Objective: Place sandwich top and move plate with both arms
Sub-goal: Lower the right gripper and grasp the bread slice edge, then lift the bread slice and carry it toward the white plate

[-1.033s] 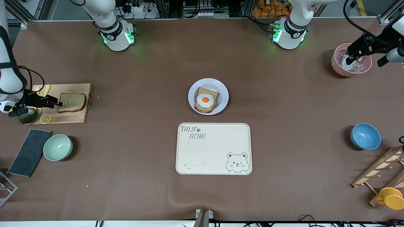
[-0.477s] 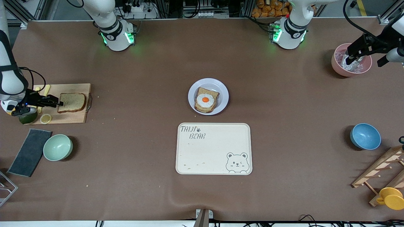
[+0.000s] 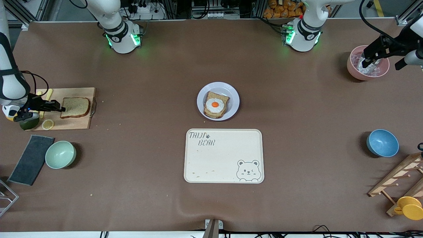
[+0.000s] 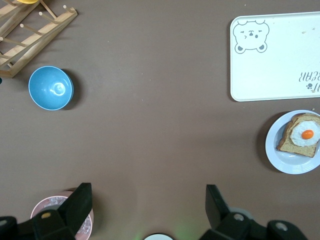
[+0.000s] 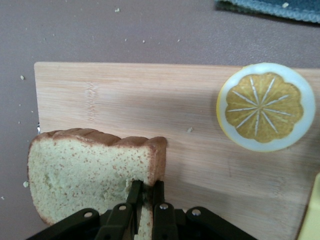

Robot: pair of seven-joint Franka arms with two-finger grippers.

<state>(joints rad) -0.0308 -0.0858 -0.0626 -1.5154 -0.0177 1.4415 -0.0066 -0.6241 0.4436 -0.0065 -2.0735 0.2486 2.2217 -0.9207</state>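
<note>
on the cutting board (image 3: 74, 123) | right gripper (image 3: 62, 108) now pinching sandwich top (image 3: 76, 107)

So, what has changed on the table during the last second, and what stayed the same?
The right gripper moved down slightly over the cutting board, its fingers closed on the sandwich top, which lies almost where it was. The left gripper waits open over the pink bowl. The plate and tray stayed put.
</note>
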